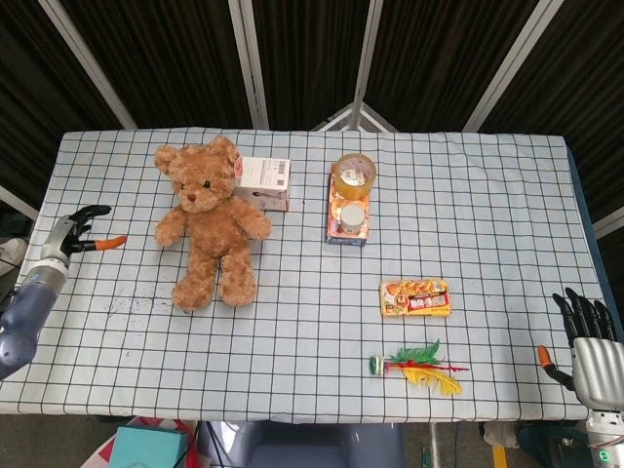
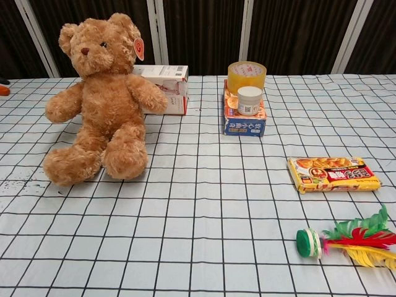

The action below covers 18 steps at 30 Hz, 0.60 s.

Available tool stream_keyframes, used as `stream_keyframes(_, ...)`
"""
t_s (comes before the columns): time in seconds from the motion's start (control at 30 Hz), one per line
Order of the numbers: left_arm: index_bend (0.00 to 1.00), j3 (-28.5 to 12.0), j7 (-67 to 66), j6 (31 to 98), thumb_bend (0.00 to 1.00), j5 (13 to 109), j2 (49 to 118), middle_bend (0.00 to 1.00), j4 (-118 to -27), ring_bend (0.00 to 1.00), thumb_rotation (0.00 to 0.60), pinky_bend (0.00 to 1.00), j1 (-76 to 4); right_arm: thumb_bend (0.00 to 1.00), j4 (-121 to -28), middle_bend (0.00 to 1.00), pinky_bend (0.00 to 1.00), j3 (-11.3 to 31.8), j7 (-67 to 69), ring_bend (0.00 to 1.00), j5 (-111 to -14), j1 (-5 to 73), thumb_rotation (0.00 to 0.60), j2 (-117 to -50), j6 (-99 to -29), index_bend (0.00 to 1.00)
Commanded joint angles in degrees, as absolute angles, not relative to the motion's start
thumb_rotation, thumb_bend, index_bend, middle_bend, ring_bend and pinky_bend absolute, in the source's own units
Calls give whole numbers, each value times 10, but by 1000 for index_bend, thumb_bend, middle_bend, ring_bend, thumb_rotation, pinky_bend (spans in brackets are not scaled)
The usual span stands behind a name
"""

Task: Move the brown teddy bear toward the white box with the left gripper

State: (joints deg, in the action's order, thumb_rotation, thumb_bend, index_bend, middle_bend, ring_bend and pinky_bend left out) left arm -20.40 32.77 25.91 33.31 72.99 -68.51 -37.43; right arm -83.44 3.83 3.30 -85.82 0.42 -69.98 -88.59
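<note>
The brown teddy bear sits at the table's back left, legs toward me, and fills the left of the chest view. Just behind its right side stands the white box, partly hidden by the bear's arm in the chest view. My left hand hovers over the table's left edge, fingers apart and empty, a short way left of the bear; only a sliver of it shows at the chest view's left border. My right hand hangs open off the front right corner.
A tape roll and a small white jar sit on a blue box mid-table. A snack packet and a feather shuttlecock lie front right. A checked cloth covers the table.
</note>
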Motion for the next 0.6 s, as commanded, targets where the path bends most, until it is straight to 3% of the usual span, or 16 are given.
stream_keyframes(0.03,236,-196,307,225,71,287,791,147,-617,0,600,31,-427,367,-833,65,0,40,35,87,-856,5,600,-700,-883,107)
stream_keyframes(0.3,231,-178,283,204,76,238,867,151,-531,0,600,31,-474,367,-832,65,0,41,48,87,-849,4,600,-697,-880,107)
stream_keyframes(0.6,270,-191,265,233,232,229,911,232,-520,0,600,31,-498,367,-831,65,0,41,52,87,-850,3,600,-696,-879,107)
